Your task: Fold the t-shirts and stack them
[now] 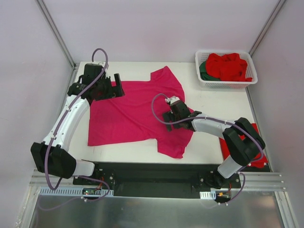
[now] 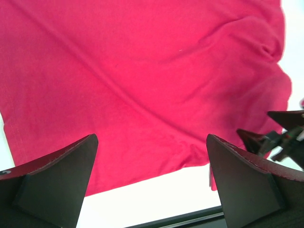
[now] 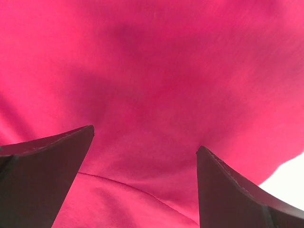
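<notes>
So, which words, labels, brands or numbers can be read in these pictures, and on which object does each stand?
No text can be read anywhere.
The pink t-shirt shows plain cloth without print in all three views.
The white basket has no visible label.
The small boards at the arm bases are too small to read.

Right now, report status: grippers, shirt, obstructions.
Left gripper open, right gripper open, both at magenta t-shirt. Spread flat on table. Basket well aside.
</notes>
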Tool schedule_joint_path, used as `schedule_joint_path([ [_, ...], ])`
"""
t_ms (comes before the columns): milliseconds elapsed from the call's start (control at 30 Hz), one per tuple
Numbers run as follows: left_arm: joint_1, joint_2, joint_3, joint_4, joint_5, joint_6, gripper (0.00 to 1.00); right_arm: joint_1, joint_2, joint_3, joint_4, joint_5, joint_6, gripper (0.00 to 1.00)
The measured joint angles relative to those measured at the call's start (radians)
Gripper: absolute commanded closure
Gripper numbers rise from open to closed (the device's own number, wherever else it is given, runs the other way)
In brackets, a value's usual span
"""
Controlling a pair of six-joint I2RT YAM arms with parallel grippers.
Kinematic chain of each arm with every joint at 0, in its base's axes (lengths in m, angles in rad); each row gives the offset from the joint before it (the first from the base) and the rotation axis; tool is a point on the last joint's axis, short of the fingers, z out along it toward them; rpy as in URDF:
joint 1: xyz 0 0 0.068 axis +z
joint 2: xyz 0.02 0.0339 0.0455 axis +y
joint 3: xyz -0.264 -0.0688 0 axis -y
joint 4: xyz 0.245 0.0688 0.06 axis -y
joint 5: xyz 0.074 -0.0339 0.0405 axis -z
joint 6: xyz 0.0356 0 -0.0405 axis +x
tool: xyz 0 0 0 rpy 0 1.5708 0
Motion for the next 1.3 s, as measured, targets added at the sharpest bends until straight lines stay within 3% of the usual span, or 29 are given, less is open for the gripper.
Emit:
schedule_joint_path([
  [500,-0.034,-0.052,-0.05,0.025,0.0,0.001,0.01,0.086,0.042,0.014,-0.064,-0.033,0.103,0.04],
  [867,-0.053,-0.052,-0.059,0.025,-0.002,0.003,0.01,0.208,0.118,0.172,-0.311,-0.097,0.117,0.04],
  [1133,-0.053,-0.056,-0.089,0.028,-0.004,0.005,0.01,0.224,0.031,0.268,-0.52,0.08,0.144,0.04],
  [1300,-0.06,-0.056,-0.1,0.028,-0.004,0.005,0.0,0.204,-0.018,0.377,-0.532,0.229,0.145,0.04],
])
